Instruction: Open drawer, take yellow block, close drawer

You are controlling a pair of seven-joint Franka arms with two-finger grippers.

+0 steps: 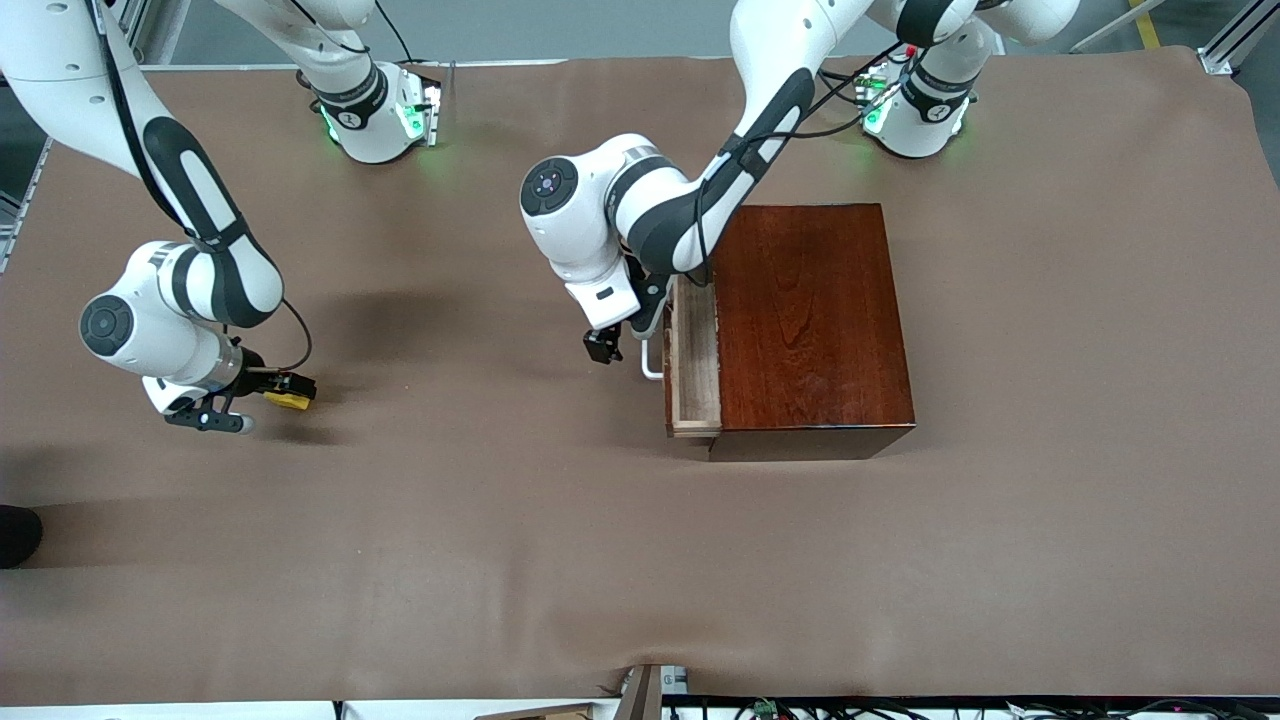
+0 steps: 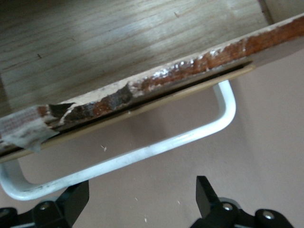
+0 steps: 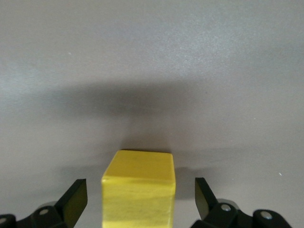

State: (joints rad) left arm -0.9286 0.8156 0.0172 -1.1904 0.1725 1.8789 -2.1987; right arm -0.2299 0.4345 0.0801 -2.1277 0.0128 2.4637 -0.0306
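- Front view, centre right of the frame: the dark reddish-brown wooden box [image 1: 812,325] sits on the brown table cover [image 1: 640,560], with the drawer [image 1: 694,365] pulled partly out of the side that faces the right arm's end of the table — a narrow strip of its pale interior shows.
- The white handle [image 1: 650,362] projects from the drawer front; in the left wrist view it crosses the lower half of the frame as a U-shaped bar [image 2: 142,154], below the chipped, worn top edge of the drawer front [image 2: 156,85].
- The left gripper [image 1: 603,345], just left of centre in the front view, is beside the handle. In the left wrist view its two black fingers [image 2: 73,202] stand apart at the bottom of the frame, clear of the bar and holding nothing.
- The right gripper [image 1: 250,405], at the lower left of the front view, is low over the table cover, well apart from the box.
- The yellow block [image 1: 289,398] lies between the right gripper's fingers. In the right wrist view, bottom centre, the block [image 3: 138,192] shows a clear gap to each black finger [image 3: 75,199] — the jaws are spread wide and do not touch it.
- A shadow darkens the grey-brown surface [image 3: 152,57] around the block.
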